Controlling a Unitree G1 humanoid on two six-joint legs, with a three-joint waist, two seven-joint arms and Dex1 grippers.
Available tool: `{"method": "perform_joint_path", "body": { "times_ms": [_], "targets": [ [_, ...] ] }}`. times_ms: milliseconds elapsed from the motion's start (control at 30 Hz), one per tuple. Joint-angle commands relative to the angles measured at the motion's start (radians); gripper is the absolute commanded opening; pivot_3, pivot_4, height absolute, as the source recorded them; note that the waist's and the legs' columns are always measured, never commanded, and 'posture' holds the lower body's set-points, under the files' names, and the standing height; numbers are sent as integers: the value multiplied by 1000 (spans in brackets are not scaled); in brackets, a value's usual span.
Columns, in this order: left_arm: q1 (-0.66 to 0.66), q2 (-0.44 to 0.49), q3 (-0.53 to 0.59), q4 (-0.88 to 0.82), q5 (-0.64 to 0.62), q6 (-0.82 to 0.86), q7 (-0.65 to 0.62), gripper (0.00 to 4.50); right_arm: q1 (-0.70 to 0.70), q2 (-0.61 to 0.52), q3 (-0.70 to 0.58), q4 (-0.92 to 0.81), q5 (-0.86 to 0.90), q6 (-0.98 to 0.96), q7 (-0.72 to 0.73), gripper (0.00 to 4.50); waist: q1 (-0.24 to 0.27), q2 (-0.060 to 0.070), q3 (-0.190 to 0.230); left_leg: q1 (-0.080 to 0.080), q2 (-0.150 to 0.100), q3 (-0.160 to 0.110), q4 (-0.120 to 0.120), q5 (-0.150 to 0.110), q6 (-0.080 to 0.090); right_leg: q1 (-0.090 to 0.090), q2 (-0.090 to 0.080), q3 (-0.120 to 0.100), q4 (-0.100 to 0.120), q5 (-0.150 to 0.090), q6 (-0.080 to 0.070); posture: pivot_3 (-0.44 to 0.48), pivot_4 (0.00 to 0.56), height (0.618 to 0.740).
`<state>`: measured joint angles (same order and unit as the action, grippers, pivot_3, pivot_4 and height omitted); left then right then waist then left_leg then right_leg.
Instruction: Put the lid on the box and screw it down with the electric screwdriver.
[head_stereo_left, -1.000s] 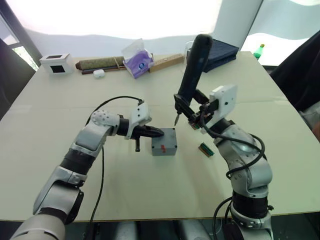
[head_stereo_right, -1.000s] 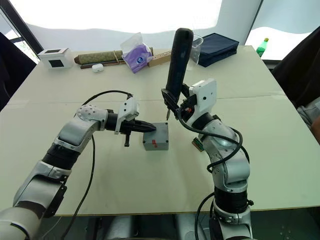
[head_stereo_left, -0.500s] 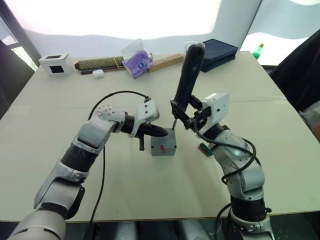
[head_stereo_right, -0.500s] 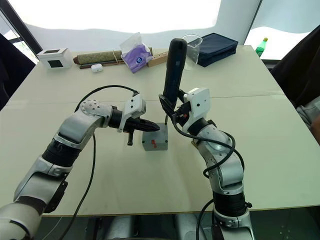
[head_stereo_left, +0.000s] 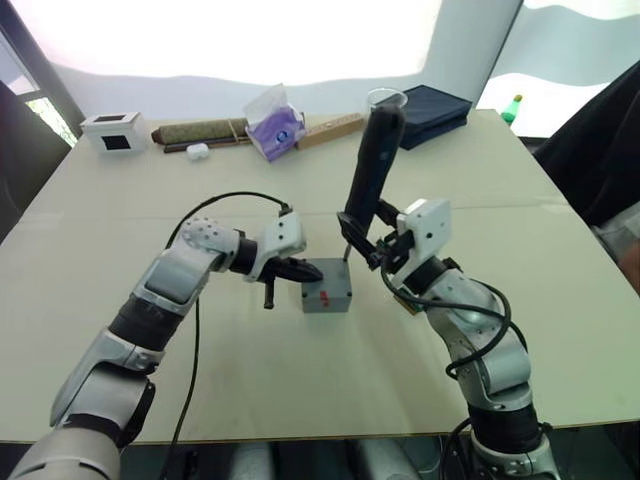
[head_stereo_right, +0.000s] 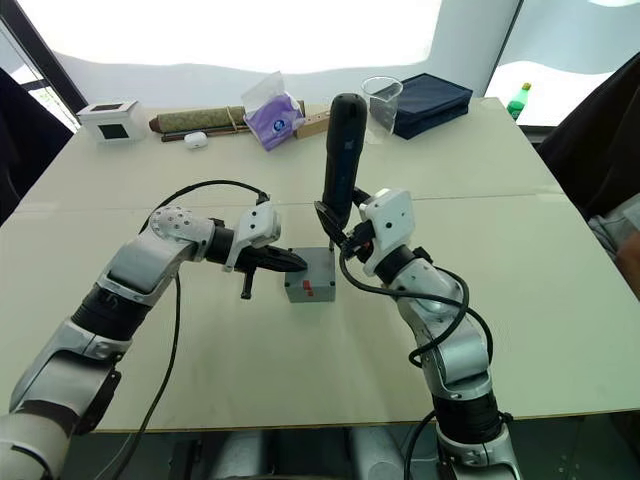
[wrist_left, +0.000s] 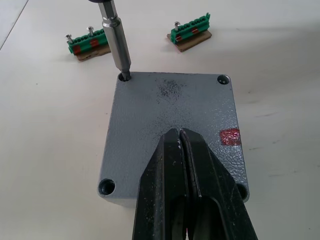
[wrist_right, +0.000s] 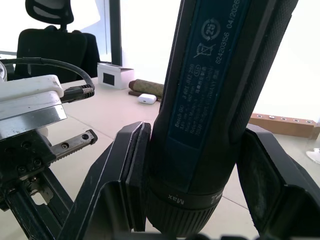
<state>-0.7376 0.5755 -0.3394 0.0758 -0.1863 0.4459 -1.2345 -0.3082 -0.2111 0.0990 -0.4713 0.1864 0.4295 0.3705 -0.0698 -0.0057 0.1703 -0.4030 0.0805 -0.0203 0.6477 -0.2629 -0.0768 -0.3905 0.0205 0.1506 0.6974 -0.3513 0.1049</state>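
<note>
Grey and square, the box (head_stereo_left: 326, 289) sits near the middle of the table (head_stereo_left: 104, 311) with the lid (wrist_left: 170, 125) already on top, a small red mark showing on the side facing us. We see the left gripper (wrist_left: 181, 145) lying over the lid with its two black fingers pressed together — closed on nothing, their tips resting on the lid's surface. The right gripper (wrist_right: 192, 165) clamps the black screwdriver (head_stereo_left: 367, 165) near its lower end, one finger on each side of the barrel, holding it upright and slightly tilted. In the left wrist view the metal bit (wrist_left: 116, 42) stands in one corner screw hole of the lid; the other three corner holes are visible. Two green strips (wrist_left: 87, 42) lie on the table just beyond the box — apart from it. Along the table's far edge we note a white box (head_stereo_left: 112, 130), a tissue pack (head_stereo_left: 273, 122), a clear cup (head_stereo_right: 381, 100) and a dark blue case (head_stereo_left: 435, 103).
</note>
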Motion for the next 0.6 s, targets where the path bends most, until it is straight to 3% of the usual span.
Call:
{"method": "perform_joint_path", "body": {
  "times_ms": [33, 167, 333, 600],
  "targets": [
    [36, 2, -31, 22, 32, -10, -2, 0, 23, -39, 65, 54, -48, 60, 8, 2151, 0, -1, -3, 0, 0, 0, 0, 0, 0, 0, 0, 0, 0, 0, 0, 0, 150, 740],
    [44, 0, -34, 36, 39, -32, -3, 0, 33, -64, 87, 92, -73, 103, 0, 2151, 1, -5, -11, 3, 0, 0, 0, -1, 2, 3, 0, 0, 0, 0, -1, 0, 150, 740],
    [47, -6, -36, 67, 47, -61, -6, 0, 36, -39, 72, 105, -50, 115, -14, 2151, 2, -7, -14, 16, 0, -2, -1, -7, 11, 21, 0, -2, -10, -1, -2, 0, 150, 740],
    [52, -9, -37, 85, 52, -83, -6, 0, 39, -14, 54, 118, -37, 107, -26, 2151, 2, -8, -19, 16, 0, -3, -1, -7, 12, 22, 0, -3, -11, -1, -2, 0, 150, 740]
  ]
}}
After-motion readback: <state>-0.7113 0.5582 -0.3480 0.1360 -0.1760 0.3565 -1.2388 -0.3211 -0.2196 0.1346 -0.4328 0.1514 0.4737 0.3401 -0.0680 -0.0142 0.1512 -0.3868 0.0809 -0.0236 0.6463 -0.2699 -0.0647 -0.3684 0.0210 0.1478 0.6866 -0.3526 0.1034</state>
